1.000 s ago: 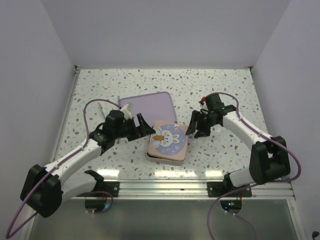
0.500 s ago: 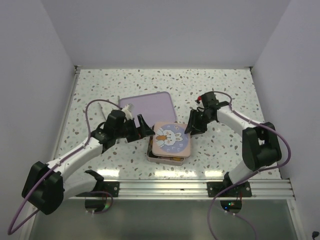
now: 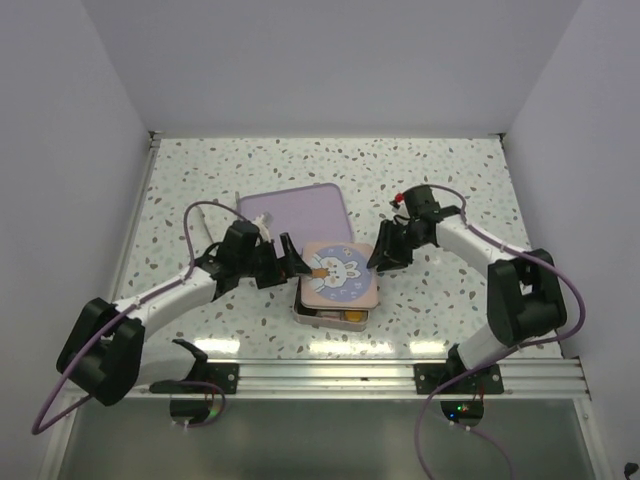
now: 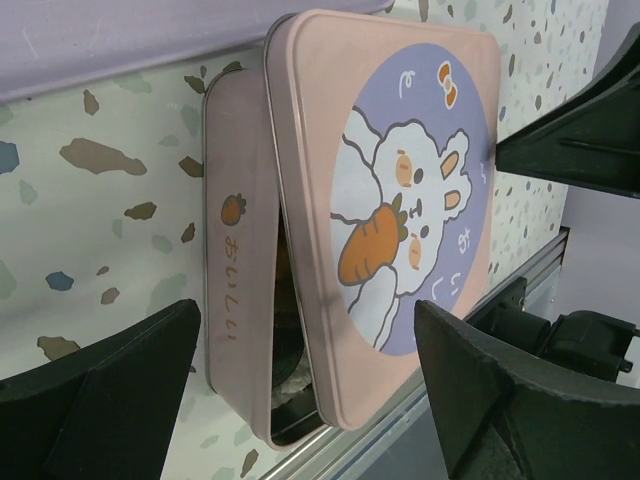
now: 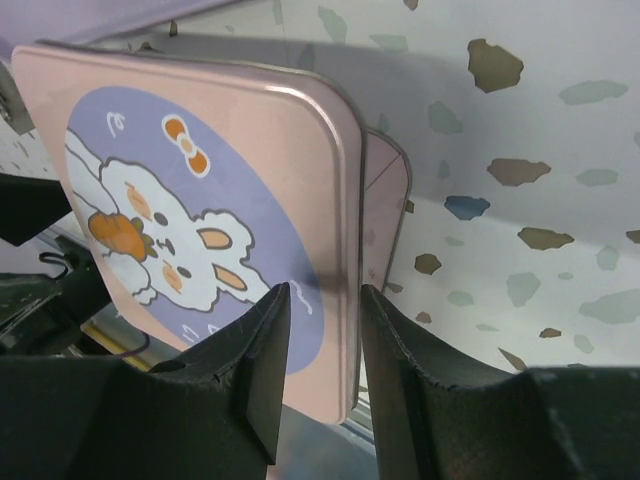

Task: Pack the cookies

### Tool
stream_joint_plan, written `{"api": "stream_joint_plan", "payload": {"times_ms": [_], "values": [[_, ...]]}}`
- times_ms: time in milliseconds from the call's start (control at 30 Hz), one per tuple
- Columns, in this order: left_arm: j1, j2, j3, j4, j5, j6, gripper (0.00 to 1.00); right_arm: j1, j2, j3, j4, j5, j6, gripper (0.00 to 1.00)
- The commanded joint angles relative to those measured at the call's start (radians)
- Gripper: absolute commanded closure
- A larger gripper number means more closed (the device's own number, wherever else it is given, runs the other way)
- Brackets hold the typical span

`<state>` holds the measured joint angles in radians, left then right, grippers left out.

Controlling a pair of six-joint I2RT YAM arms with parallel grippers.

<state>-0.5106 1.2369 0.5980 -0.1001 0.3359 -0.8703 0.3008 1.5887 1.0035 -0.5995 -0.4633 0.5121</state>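
Observation:
The pink tin (image 3: 322,314) stands mid-table with its rabbit lid (image 3: 338,272) lying askew on it, shifted to the far side. In the left wrist view the lid (image 4: 400,200) tilts over the tin (image 4: 232,250), and a dark cookie (image 4: 284,352) shows through the gap, as do a brown one and a pale wrapped one. My left gripper (image 3: 290,258) is wide open at the tin's left side, its jaws either side of it in the left wrist view (image 4: 308,310). My right gripper (image 3: 380,258) has its jaws a narrow gap apart astride the lid's right edge (image 5: 325,290), pinching nothing.
A flat lilac tray (image 3: 300,212) lies just behind the tin, touching its far corner. The metal rail (image 3: 330,375) runs along the near table edge. White walls close in the left, right and far sides.
The lid slid toward the far side, uncovering the tin's near strip. My right gripper narrowed and moved onto the lid's right edge. My left gripper came closer to the tin.

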Motion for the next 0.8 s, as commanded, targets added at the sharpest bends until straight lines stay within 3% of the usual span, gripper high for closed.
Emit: {"api": "stream_joint_plan", "payload": {"times_ms": [0,300,767], "values": [[0.006,0.025,-0.012,0.082,0.008,0.022,0.07,0.004,-0.062,-0.02,0.023,-0.041,0.023,0.62],[0.006,0.038,-0.033,0.138,0.026,0.013,0.07,0.024,-0.154,-0.094,0.0,-0.038,0.04,0.62],[-0.005,0.004,-0.13,0.151,0.048,0.013,0.18,0.103,-0.233,-0.212,0.02,-0.014,0.086,0.62]]}}
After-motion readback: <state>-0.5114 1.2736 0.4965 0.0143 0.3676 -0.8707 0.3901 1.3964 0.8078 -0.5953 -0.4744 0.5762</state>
